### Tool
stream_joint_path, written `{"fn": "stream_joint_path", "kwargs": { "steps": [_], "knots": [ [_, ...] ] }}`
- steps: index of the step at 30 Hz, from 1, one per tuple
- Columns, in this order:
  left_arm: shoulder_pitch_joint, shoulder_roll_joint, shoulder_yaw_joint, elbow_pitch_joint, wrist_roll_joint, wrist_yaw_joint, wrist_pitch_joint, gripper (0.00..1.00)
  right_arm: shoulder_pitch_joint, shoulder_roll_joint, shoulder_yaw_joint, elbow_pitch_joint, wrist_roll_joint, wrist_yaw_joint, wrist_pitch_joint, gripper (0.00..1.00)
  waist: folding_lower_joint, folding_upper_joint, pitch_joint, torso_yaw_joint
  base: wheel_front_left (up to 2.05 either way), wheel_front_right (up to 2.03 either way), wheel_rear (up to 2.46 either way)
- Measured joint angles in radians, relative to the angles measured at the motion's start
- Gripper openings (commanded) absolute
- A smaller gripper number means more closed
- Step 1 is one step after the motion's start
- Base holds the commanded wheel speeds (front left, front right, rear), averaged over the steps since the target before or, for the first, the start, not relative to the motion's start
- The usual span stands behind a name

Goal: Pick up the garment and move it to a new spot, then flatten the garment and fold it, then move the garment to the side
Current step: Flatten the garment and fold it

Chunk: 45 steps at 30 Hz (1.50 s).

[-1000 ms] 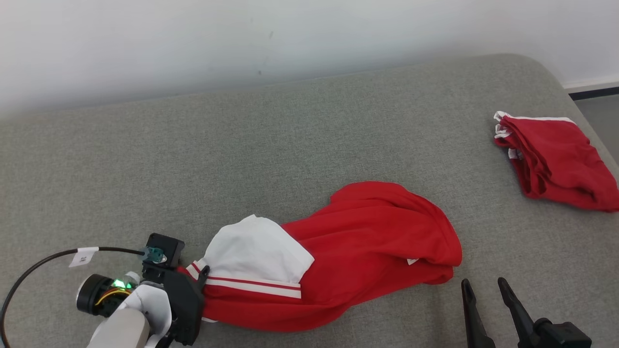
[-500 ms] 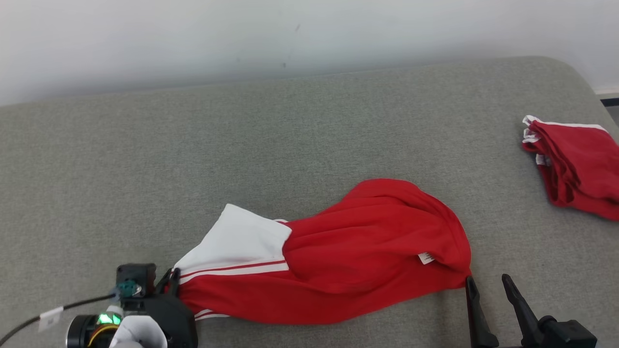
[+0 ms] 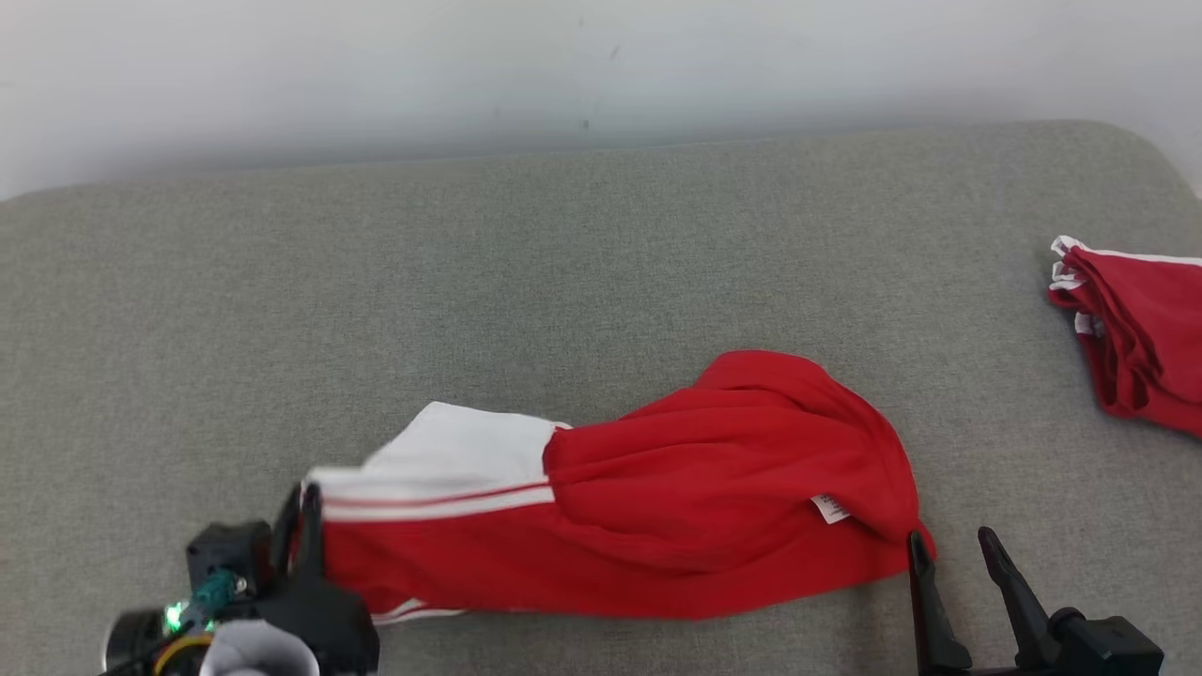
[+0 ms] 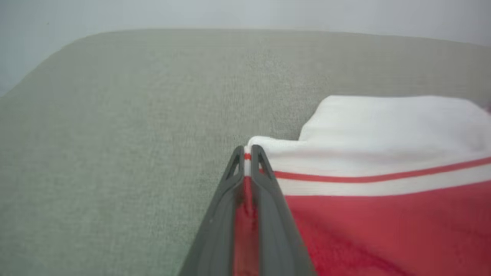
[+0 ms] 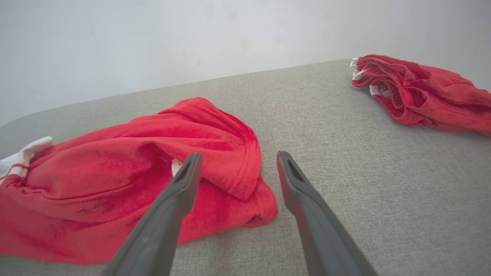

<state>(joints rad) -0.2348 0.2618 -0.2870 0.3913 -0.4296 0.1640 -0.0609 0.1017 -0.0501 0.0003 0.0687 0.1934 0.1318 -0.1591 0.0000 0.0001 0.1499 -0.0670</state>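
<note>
The red-and-white garment lies bunched in a long heap on the grey upholstered surface. Its white, striped end is toward the robot's left and its red end toward the right.

The left gripper is at the striped end, fingers together and clamped on the very edge of the cloth, where a white band and a thin red stripe run. The bite looks shallow, judging by how little fabric shows past the tips.

The right gripper waits at the garment's red end with its fingers apart and nothing between them. Its inner finger is just beside the rolled hem.

The step in hand looks like pulling the striped end out to spread the garment. To do a later two-armed lift well:

- The right gripper should go in low and take the thick folded corner at the red end. The loose upper flap with the small label would peel away alone.
- It should grip several layers, well inside the edge.
- Both arms should rise together and level, so the weight is shared and the thin left hold isn't dragged out.
- The cloth should come fully off the surface before it travels, since dragging would bunch it further.
- The new spot should be on the far side from the second red garment, which lies well apart beyond the red end.
</note>
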Motion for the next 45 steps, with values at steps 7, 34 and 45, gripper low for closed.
{"fn": "stream_joint_path", "kwargs": {
  "steps": [7,34,45],
  "knots": [
    [-0.003,0.017,-0.005,-0.101,0.046,0.007,-0.109,0.00,0.000,0.000,0.007,-0.001,0.006,0.000,-0.001,1.00,0.0000,0.0000,-0.009,0.003,0.00,0.00,0.00],
    [0.143,-0.006,-0.019,-0.016,-0.053,0.033,0.017,0.00,-0.023,0.000,0.018,0.036,-0.004,0.000,0.150,1.00,-0.0001,0.0000,-0.019,-0.005,0.00,0.00,0.00],
    [0.112,-0.024,-0.038,0.017,-0.057,0.020,0.001,0.00,-0.162,-0.011,0.025,0.124,-0.087,0.000,0.353,1.00,0.0000,0.0000,-0.015,0.014,0.00,0.00,0.00]
  ]
}}
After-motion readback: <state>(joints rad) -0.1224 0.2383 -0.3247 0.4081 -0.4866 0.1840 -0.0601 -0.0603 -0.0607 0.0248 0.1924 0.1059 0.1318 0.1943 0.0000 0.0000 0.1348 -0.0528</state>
